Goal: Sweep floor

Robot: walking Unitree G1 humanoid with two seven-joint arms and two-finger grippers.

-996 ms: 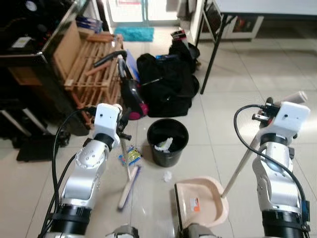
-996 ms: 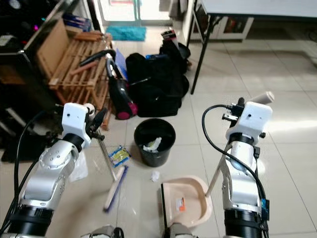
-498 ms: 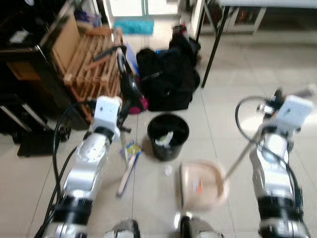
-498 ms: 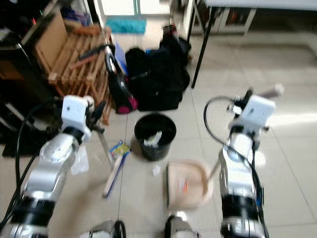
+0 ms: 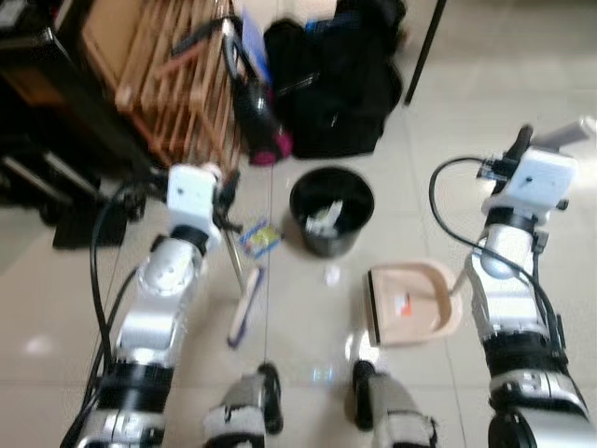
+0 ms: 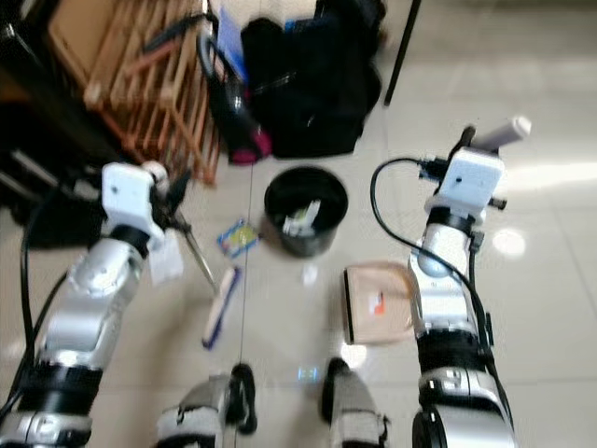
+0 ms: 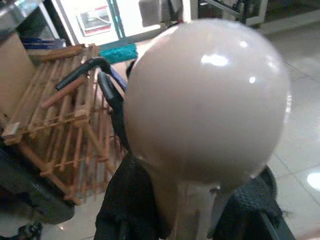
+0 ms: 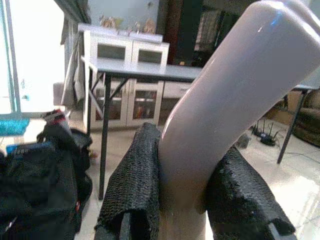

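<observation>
Left tool [image 7: 172,220] is clamped on the broom [image 5: 245,304] handle, right tool [image 8: 182,200] on the dustpan [image 5: 413,303] handle. The paper scrap [image 5: 331,274] lies on the floor between broom head and dustpan mouth, just in front of the black bin [image 5: 331,209]; broom head runs fore-aft, so the left arm sweeps rightward. Dustpan's orange label is unreadable.

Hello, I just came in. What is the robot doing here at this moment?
The robot is sweeping the floor. Its left hand is shut on the broom handle, with the broom head on the tiles. Its right hand is shut on the dustpan handle, and the beige dustpan rests on the floor in front of its feet. A small white scrap lies between broom and dustpan, near a black bin that already holds some rubbish. A colourful wrapper lies beside the broom.
</observation>
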